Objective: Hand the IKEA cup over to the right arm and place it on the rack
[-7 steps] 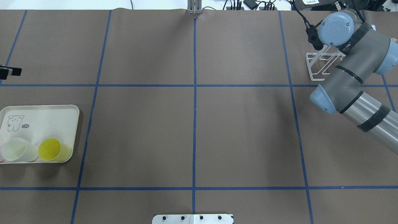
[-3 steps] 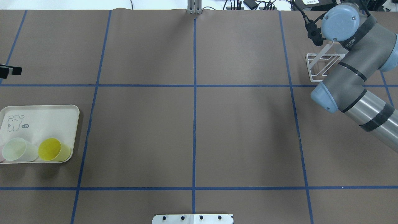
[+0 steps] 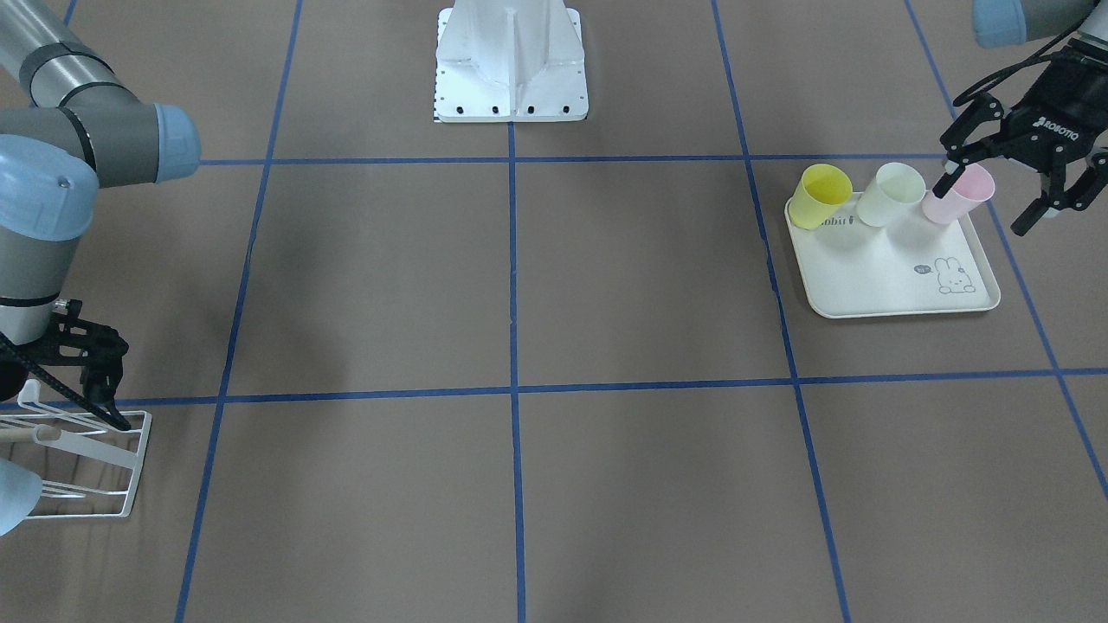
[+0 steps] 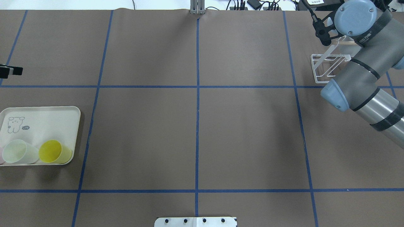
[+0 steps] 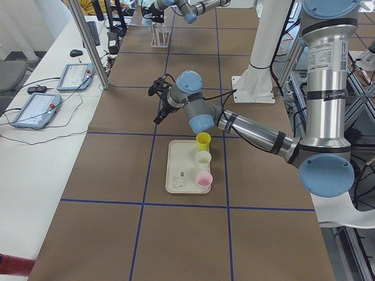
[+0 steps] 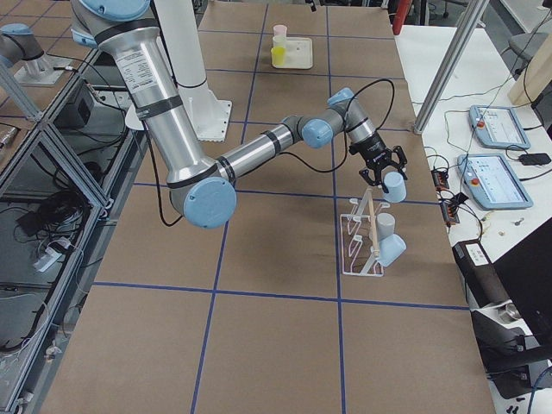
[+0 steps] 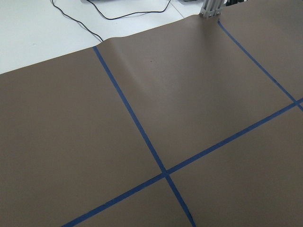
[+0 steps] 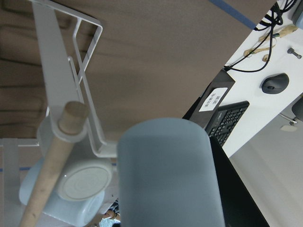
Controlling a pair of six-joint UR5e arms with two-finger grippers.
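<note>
Cup in right arm, hanging still to do

At the bench's left edge the left gripper (image 3: 995, 203) gapes wide and empty high up, beyond the far edge of the rabbit tray (image 3: 883, 277). Near the far right corner the right gripper (image 6: 384, 177) pinches the pale blue cup (image 6: 394, 186), roughly upright, just beside the raised tip of the sloping dowel (image 8: 52, 161) on the rack (image 8: 47, 66), on the side away from the robot; which end is its mouth cannot be told.

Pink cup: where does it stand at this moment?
In the front-facing view the pink cup stands at the right, on the cream tray, beside the pale green cup.
</note>
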